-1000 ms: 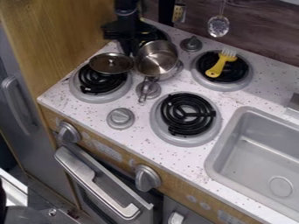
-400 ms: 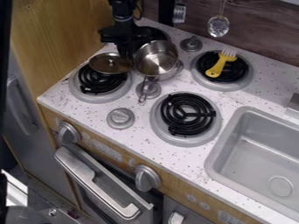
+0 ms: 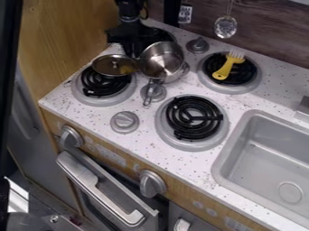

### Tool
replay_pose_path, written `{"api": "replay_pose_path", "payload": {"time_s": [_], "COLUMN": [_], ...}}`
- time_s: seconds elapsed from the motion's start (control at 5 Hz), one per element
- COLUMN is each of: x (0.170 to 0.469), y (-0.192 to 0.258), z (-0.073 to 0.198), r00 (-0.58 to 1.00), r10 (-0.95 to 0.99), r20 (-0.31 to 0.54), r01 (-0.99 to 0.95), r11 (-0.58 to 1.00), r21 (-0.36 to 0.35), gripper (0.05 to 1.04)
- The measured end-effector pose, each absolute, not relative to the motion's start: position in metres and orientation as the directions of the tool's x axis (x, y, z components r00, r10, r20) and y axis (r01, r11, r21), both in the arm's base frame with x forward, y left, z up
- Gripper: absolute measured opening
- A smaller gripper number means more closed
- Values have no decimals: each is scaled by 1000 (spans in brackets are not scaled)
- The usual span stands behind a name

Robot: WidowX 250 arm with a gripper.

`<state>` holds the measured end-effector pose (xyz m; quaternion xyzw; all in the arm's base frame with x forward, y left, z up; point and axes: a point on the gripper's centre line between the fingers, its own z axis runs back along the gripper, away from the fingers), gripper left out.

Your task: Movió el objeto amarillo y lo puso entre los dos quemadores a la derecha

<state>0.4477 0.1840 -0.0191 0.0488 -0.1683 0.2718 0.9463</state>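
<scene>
Starting at my left, at seven o'clock, I've got the silver oven handle. Up at ten o'clock is the front left burner, with the round metal lid over its back part. My claw hangs between eleven and twelve, just behind the lid; whether it's apart, together or clamped on anything, I can't tell. At twelve, the metal pot sits right by the lid, handle pointing toward six. Near the middle, toward three, there's the front right burner. And here's my yellow utensil, between one and two, lying on the rear right burner, pale head angled toward one. Over at four, the grey sink.
</scene>
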Motion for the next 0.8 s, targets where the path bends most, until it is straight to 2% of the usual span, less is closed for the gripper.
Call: {"api": "replay_pose_path", "payload": {"time_s": [0.4,0.6,0.8], "x": [449,446,431], "y": [178,165,151], "z": [-19,13,33], "r00": [818,851,870], "r10": [462,391,347], "r20": [342,350,350], "r01": [-496,-435,-392], "r11": [868,899,917], "r21": [14,54,67], "gripper": [895,997,997]}}
